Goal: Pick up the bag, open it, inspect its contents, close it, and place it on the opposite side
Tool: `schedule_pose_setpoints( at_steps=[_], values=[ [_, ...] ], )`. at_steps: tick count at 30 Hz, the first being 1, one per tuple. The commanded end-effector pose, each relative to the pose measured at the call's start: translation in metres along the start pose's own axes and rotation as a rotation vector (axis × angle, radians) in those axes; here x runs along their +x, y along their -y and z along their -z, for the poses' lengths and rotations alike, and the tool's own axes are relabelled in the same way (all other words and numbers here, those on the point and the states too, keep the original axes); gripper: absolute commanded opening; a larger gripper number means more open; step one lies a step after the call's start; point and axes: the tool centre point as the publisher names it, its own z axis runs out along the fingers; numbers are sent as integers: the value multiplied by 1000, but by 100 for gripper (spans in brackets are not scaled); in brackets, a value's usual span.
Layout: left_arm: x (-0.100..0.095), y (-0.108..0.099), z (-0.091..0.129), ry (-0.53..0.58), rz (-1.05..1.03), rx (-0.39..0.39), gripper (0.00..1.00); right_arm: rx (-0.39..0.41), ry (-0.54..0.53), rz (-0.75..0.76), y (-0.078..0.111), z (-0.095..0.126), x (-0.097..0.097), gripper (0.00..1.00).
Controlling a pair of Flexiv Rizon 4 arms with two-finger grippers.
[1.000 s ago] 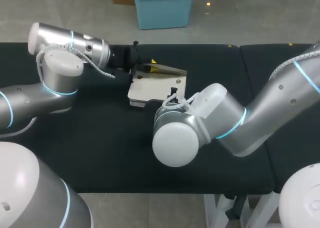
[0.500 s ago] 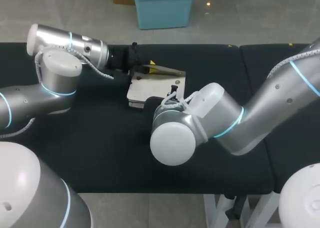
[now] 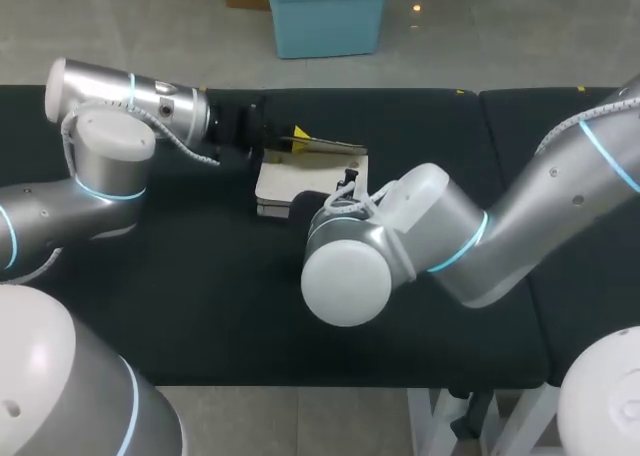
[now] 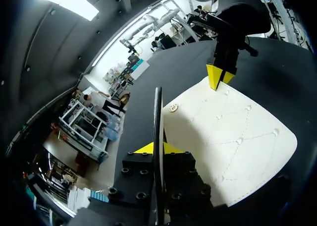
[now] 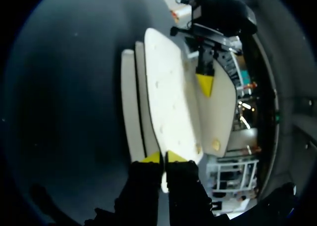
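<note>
Lying on the black matte surface (image 3: pixel 200 276), upper middle of the head view, is one flat cream bag (image 3: pixel 285 181) with rounded corners, its smooth panel dimpled by dotted stitch lines. The left claw (image 4: pixel 157 147) is clamped on the bag's thin lifted flap (image 4: pixel 157 112), which carries one round metal snap (image 4: pixel 173 107). The right claw (image 5: pixel 163 158) pinches the bag's opposite edge.

Matt cream stitched leather-like bag (image 4: pixel 233 146)
</note>
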Motion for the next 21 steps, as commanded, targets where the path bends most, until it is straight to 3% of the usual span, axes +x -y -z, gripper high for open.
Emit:
schedule_pose_setpoints(
  at_steps=[1,7,9,11,12,13,14,21],
  values=[
    [13,6,-4,18,-34,-14,0,-8,-3,-6,1,-2,0,0],
    [13,10,0,21,-44,-7,0,-10,-9,-9,0,-1,0,0],
    [11,12,3,24,-43,-5,32,-9,-11,-10,0,0,1,0],
    [8,13,7,27,-44,-5,45,-8,-12,-12,0,0,1,0],
    [7,14,8,29,-42,-3,77,-8,-14,-14,0,0,1,0],
    [6,14,10,33,-42,0,95,-7,-15,-15,0,0,1,0],
    [5,15,12,36,-38,4,100,-7,-17,-16,0,0,1,0],
    [0,16,19,35,7,8,100,-7,-19,-17,0,0,2,0]
  ],
)
